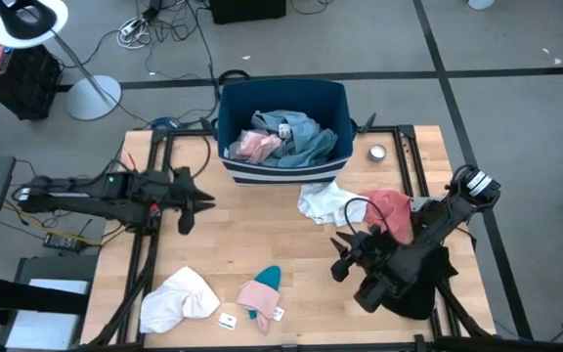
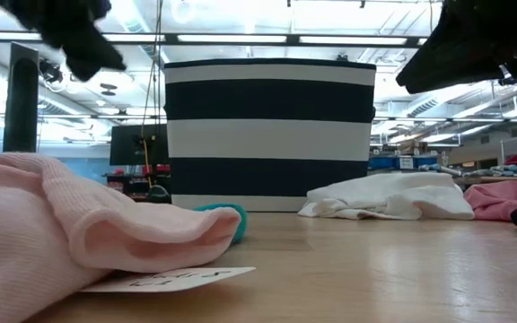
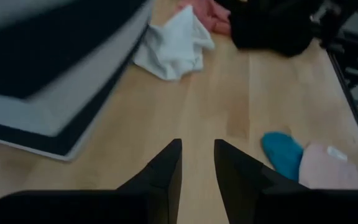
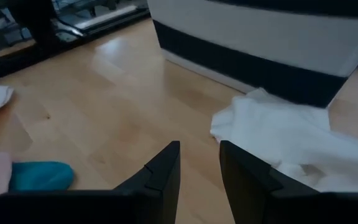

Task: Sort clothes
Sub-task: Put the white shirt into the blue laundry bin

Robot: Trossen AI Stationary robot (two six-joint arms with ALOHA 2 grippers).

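The dark blue bin with a white stripe (image 1: 281,168) stands at the table's far middle and holds light blue-grey (image 1: 306,142) and pink (image 1: 255,145) clothes. A white garment (image 1: 325,202) and a salmon-red one (image 1: 391,208) lie on the table near the bin. A black one (image 1: 436,264) lies under my right arm. Another white garment (image 1: 177,298), a pink one (image 1: 259,295) and a teal one (image 1: 268,276) lie near the front edge. My left gripper (image 1: 198,210) hovers at the left, slightly open and empty. My right gripper (image 1: 340,256) hovers beside the salmon-red garment, slightly open and empty.
A small round metal tin (image 1: 377,153) sits right of the bin. A paper tag (image 1: 229,320) lies beside the pink garment. Bare wood (image 1: 252,235) stretches between the two grippers. Beyond the table, a lamp stand (image 1: 91,96) and cables are on the floor.
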